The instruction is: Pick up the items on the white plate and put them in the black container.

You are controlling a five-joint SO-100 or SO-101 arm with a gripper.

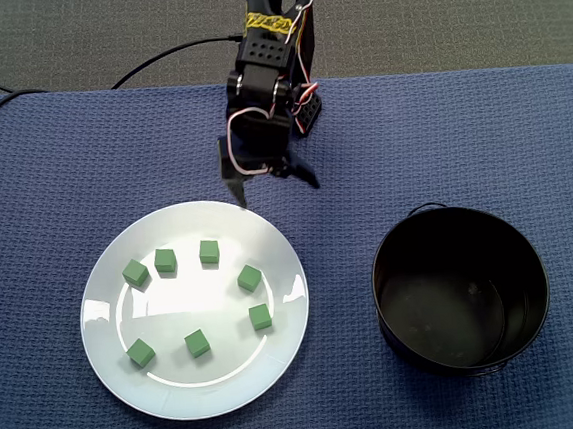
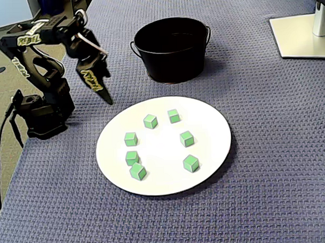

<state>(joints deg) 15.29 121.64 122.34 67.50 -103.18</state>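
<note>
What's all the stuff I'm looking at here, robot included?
cubes: seven, green, in a loose ring on the plate
plate: one, white, on the cloth, left in the view from above
container: one, black, empty, right of the plate in that view
cloth: one, blue, covering the table
stand: one, pale, far corner in the side view
cable: one, black, running to the arm's base
arm: one, black, yellow tape near the top
gripper: one, black, open, above the plate's far edge
</note>
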